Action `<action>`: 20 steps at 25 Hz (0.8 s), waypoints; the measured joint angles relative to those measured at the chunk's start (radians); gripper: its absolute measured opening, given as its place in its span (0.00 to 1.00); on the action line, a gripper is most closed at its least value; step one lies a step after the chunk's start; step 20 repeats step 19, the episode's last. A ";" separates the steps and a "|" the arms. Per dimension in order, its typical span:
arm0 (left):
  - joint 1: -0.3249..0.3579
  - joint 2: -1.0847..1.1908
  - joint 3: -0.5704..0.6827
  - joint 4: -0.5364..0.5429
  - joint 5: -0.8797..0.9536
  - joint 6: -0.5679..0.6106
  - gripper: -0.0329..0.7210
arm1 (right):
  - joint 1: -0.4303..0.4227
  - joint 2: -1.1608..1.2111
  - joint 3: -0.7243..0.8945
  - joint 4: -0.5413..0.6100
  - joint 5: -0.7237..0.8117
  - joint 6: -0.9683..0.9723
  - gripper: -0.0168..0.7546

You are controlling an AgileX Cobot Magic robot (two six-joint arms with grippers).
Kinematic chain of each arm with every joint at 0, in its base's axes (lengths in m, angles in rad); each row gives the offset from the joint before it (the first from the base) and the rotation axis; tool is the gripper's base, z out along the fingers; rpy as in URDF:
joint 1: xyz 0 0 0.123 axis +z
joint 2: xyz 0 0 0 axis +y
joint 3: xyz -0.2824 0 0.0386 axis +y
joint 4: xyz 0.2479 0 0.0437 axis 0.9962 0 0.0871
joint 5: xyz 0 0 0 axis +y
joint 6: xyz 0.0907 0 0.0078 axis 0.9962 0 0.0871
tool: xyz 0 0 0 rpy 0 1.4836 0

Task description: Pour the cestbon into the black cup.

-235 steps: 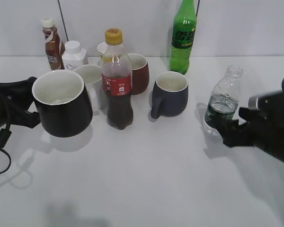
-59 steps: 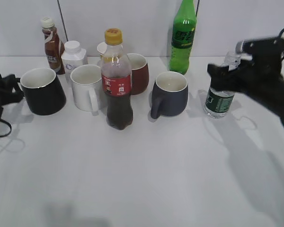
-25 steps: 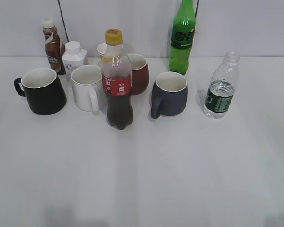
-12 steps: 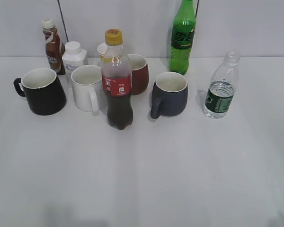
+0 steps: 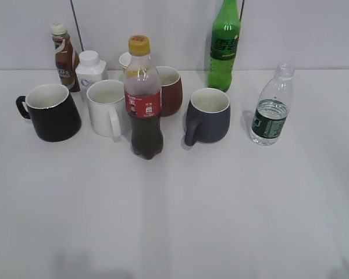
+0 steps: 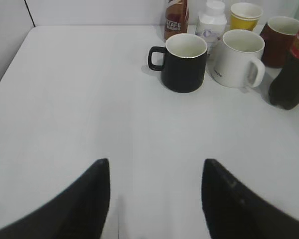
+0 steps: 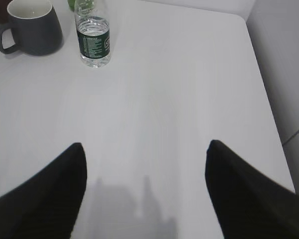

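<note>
Currently cestbon [image 7: 93,42] upright, well ahead of spread right pincer [image 7: 145,199]; left pincer [image 6: 154,199] spread, empty.

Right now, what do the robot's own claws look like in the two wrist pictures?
Only fingers show. The left claw has two matte black fingers, broad and tapering to rounded tips. The right claw has the same two black, wedge-shaped fingers. No cables, markings or arm links are visible, and the exterior view shows no arm at all.

Left claw [image 6: 154,199] and right claw [image 7: 144,189] both spread wide.
</note>
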 joint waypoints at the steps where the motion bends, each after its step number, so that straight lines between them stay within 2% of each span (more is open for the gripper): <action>1: 0.000 -0.002 0.000 0.000 0.000 0.000 0.62 | 0.000 0.000 0.000 0.000 0.000 0.000 0.76; 6: 0.000 -0.002 0.000 0.000 0.000 0.001 0.57 | 0.000 0.000 0.000 0.000 0.000 -0.001 0.76; 20: 0.000 -0.002 0.000 0.000 0.001 0.001 0.55 | 0.000 0.000 0.000 0.001 0.000 -0.001 0.76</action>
